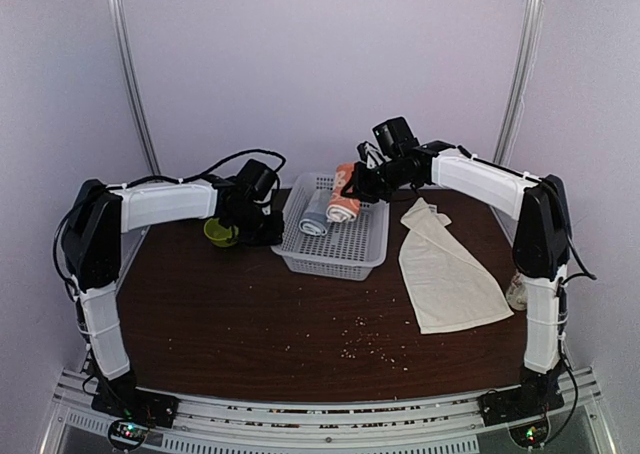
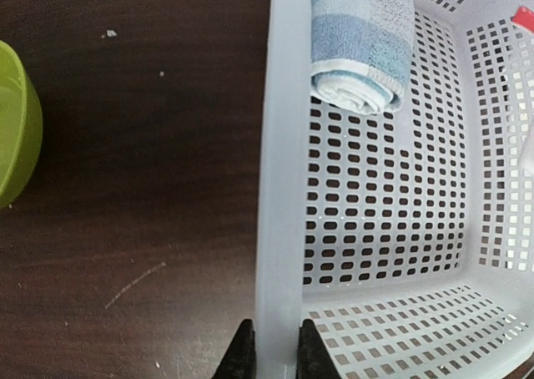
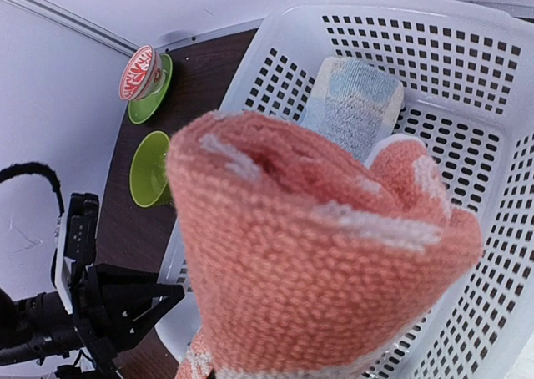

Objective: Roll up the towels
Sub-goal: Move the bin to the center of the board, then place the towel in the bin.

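**A:** What lies nearest, at the bottom of the top view?

**B:** Pale crumbs (image 1: 360, 349), scattered on the dark brown desk (image 1: 230, 314), lower centre.

**A:** And the towels?

**B:** The cream towel (image 1: 450, 274) lies unrolled on the desk at the right of the frame. Its far end is bunched, and it lies beside the white basket (image 1: 330, 264) without touching it.

**A:** The left claw (image 2: 271, 354)?

**B:** Clenched on the basket's left rim, one finger outside the wall and one inside. That's at the bottom centre of its wrist view.

**A:** What's inside the basket?

**B:** A blue rolled towel (image 1: 314, 217) lies along the far left part of the floor.

**A:** And the orange towel (image 1: 344, 196)?

**B:** Rolled up with white prints showing, and grasped by the right claw (image 1: 358, 186). It sits over the basket's far side, just right of the blue roll. I cannot tell whether it touches the basket floor.

**A:** Anything farther left?

**B:** A green cup (image 1: 220, 233) stands on the desk just left of the basket. In the upper left of the right wrist view, a red-and-white bowl (image 3: 140, 72) sits on a green saucer (image 3: 154, 95).
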Tool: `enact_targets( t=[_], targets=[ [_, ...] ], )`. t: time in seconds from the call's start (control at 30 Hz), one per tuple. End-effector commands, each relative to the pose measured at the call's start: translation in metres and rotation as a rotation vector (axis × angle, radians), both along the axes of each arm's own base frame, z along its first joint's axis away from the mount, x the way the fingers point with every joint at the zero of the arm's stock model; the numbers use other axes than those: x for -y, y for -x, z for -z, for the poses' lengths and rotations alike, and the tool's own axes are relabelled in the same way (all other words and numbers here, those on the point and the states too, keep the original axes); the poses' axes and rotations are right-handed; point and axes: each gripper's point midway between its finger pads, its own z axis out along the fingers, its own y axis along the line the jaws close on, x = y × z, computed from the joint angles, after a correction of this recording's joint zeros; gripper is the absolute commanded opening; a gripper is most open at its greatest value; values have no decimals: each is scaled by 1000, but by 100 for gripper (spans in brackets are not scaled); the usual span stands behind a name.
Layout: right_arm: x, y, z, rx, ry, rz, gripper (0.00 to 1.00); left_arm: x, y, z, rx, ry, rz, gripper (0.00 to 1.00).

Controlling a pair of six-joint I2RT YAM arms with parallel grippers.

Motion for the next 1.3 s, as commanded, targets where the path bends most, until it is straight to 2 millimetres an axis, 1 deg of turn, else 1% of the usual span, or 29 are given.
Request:
enact_targets(
  t=[0.0,0.03,0.13,0.23,0.37,0.53,0.8,0.97,1.0,1.27],
  targets=[
    [16,10,-8,-21,35,50,0,7,36,-2,-15,-20,53,0],
    [19,11,-5,-30,42,60,0,6,44,2,-25,-24,54,0],
    [25,17,6,-61,54,84,0,6,61,5,-37,-3,45,0],
    [27,24,21,-101,49,96,0,9,74,9,-49,15,37,0],
    [32,33,45,-157,65,108,0,13,86,12,-55,37,35,0],
    [36,35,71,-216,102,132,0,18,94,14,-65,47,40,0],
    [30,21,94,-244,83,184,0,22,99,16,-73,64,49,0],
    [26,9,102,-251,92,201,0,24,100,15,-71,67,60,0],
    [25,6,101,-247,93,201,0,24,100,14,-69,68,61,0],
    [24,-7,113,-260,103,188,0,28,100,12,-70,72,83,0]
  ],
)
